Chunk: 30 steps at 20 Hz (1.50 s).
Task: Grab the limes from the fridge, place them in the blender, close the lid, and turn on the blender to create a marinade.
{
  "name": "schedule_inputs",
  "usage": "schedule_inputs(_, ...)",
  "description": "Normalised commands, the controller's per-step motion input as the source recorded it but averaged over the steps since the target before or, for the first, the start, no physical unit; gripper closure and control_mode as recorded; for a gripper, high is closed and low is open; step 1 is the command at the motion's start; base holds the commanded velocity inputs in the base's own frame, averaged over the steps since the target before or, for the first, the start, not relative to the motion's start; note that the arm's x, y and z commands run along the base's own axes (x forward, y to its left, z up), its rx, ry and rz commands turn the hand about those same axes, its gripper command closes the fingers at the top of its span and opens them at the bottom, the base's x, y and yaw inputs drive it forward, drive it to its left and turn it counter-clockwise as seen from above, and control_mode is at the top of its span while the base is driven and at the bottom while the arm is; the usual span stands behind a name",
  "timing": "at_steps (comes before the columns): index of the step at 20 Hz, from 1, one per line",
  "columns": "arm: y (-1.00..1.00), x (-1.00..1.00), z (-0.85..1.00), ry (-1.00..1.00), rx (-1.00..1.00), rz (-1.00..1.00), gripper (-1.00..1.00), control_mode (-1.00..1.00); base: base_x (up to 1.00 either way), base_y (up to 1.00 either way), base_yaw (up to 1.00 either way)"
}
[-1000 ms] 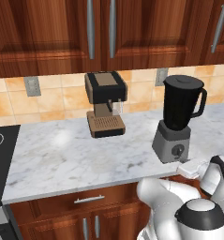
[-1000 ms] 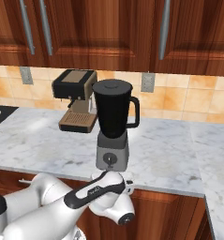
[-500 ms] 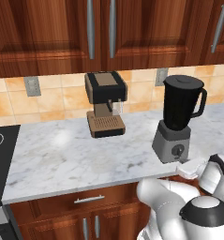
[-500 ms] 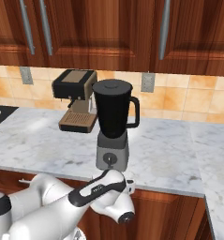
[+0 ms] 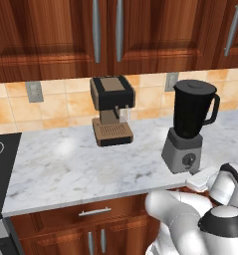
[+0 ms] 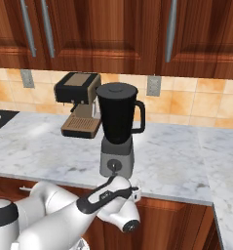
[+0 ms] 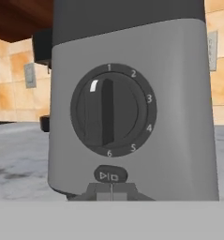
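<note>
1. The blender (image 6: 118,132) stands on the marble worktop (image 5: 65,169), just right of the coffee machine (image 5: 111,109), with its lid (image 6: 117,88) seated on the jar. Its round knob (image 7: 111,112) faces the arm; the ridge stands vertical, near the mark 1, and a small play-pause button (image 7: 110,176) sits just below it.
2. The gripper (image 7: 111,192) is right at the base of the blender, level with that button. Its tips look pressed together, with only a thin seam between them. From here a push could land on the grey housing beside the button and do nothing.
3. A hard or off-centre push could slide the blender back across the smooth worktop, or tip the tall jar, since the contact is low.
4. If the tips ride up, they could catch the knob and turn it to another setting.
5. The jar is black, so whether limes are inside cannot be told; the blender might run empty.
</note>
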Motion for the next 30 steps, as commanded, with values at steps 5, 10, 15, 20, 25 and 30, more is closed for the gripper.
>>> schedule_inputs(5, 0.41, 0.26, -0.02, 0.00, -0.03, -0.03, 1.00, -1.00, 0.00, 0.00, 0.00)
schedule_inputs(10, 0.40, 0.26, -0.05, 0.00, -0.02, -0.04, 1.00, -1.00, 0.00, 0.00, 0.00)
schedule_inputs(15, 0.34, 0.14, -0.12, 0.00, -0.03, -0.05, 1.00, -1.00, 0.00, 0.00, 0.00)
schedule_inputs(20, 0.18, 0.05, -0.03, 0.00, -0.01, -0.03, 1.00, -1.00, 0.00, 0.00, 0.00)
schedule_inputs(25, 0.00, -0.11, 0.00, 0.00, 0.00, 0.00, 1.00, -1.00, 0.00, 0.00, 0.00)
schedule_inputs(30, 0.00, -0.20, 0.00, 0.00, 0.00, 0.00, 1.00, -1.00, 0.00, 0.00, 0.00)
